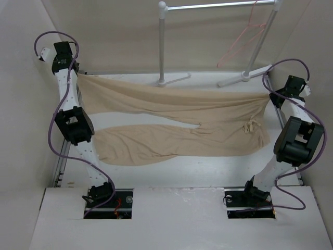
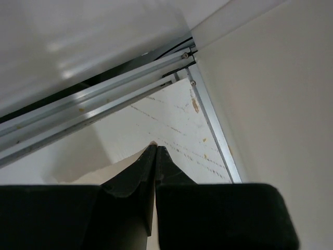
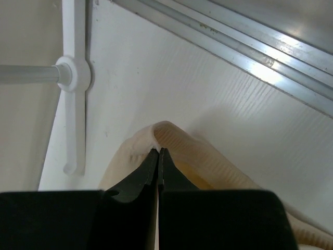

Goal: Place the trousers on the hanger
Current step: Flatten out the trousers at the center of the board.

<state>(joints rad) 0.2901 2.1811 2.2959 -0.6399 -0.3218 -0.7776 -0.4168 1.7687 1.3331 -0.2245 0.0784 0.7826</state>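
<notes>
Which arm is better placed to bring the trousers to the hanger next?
Right, probably. The right end effector grips the trousers at the waist, on the side where the hanger hangs from the rack; the left end effector holds a leg end, far from it.

matt soft cloth trousers (image 1: 182, 125); thin wire hanger (image 1: 242, 39).
</notes>
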